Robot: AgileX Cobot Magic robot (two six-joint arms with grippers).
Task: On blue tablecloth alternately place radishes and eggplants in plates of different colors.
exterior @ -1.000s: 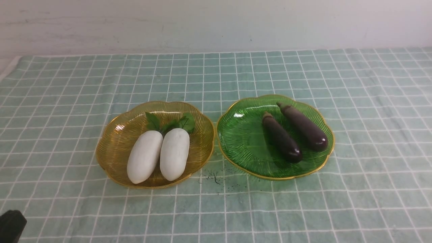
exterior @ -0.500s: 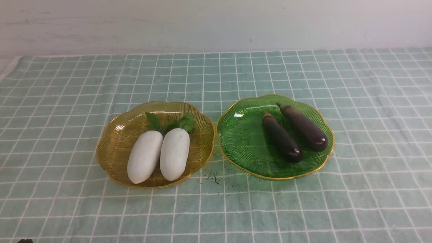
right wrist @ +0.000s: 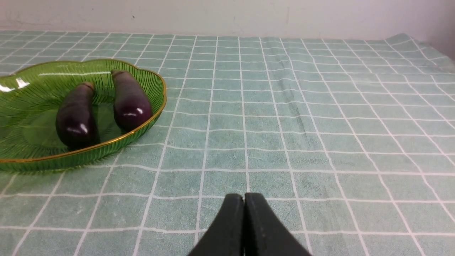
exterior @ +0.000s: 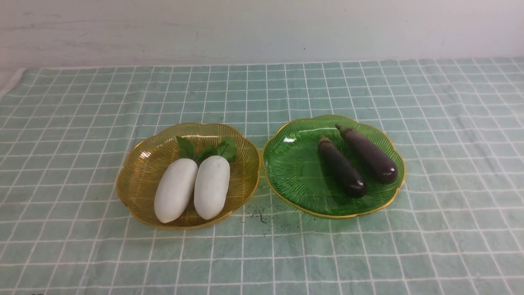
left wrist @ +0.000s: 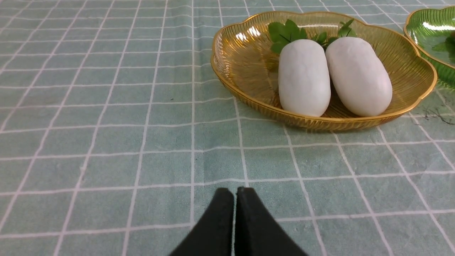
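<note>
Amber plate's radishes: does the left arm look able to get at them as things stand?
Probably yes: the left gripper is shut and would need opening, but nothing shows between it and the radishes, lying uncovered in the amber plate.

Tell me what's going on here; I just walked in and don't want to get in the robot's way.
Nothing is being handled right now: the left gripper and right gripper are both shut and empty. Two radishes lie side by side in the amber plate, and two eggplants lie in the green plate. The sorting looks finished.
</note>
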